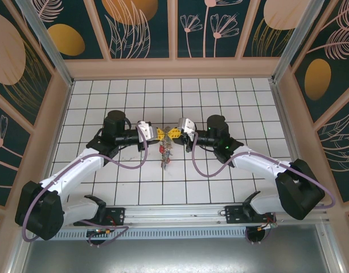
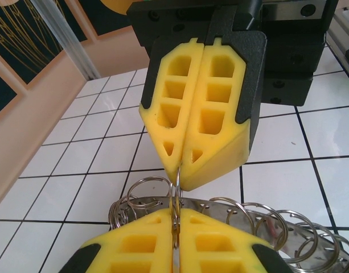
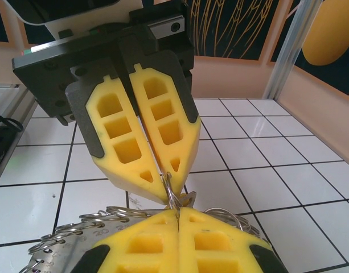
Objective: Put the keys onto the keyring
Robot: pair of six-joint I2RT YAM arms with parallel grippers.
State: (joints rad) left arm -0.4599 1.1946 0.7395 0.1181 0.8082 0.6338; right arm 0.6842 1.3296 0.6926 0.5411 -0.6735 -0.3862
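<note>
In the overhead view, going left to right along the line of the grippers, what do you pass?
Left arm's black wrist, left gripper, bunch of keys hanging where the fingertips meet, right gripper, right arm's black wrist.

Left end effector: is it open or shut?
The left end effector is shut: its yellow fingers meet, pinching a thin wire ring.

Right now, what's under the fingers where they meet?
The keyring, lined with small split rings, and the keys bunched beneath. The left fingers cover its middle.
</note>
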